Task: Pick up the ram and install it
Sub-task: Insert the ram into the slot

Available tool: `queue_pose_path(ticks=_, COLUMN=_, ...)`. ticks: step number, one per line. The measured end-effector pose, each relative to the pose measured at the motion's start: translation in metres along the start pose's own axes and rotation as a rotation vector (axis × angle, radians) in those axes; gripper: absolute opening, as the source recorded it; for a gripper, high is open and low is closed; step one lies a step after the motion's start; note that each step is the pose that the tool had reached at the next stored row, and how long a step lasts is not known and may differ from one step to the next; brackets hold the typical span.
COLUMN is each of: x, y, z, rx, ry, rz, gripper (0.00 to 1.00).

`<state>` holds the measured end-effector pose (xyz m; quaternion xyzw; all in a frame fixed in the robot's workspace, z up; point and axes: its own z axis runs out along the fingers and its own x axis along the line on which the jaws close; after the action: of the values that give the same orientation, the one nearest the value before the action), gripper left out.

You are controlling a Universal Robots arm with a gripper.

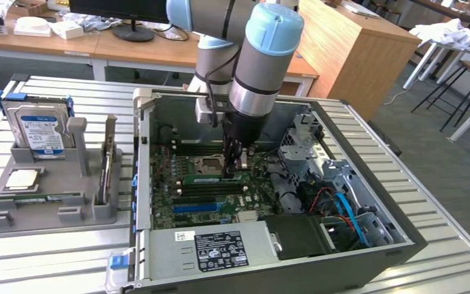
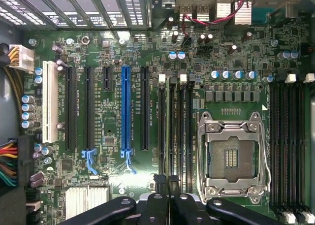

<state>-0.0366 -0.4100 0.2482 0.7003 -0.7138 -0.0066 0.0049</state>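
Inside the open computer case [image 1: 398, 242], beside the processor socket [image 1: 210, 163]: the ram [image 1: 208, 179], a thin green stick with a pale label, standing on edge along the black memory slots [image 2: 176, 126]. Gripper [image 1: 236, 166]: black fingers [image 2: 158, 188] pinched nearly together on the stick's end toward the exterior view's right. Motherboard [image 1: 188, 207]: green, dense with silver capacitors, one blue slot among several black. Outside, on the slatted metal table [image 1: 55, 263]: grey moulded tray [image 1: 7, 220] holding a blue-labelled hard drive [image 1: 39, 130], upright.
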Motion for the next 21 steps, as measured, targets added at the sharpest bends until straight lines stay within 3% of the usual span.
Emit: queue_pose_path(ticks=21, x=0.0029, y=0.0, z=0.0001, rx=0.0018, ry=-0.0002, rz=-0.006, gripper=0.12)
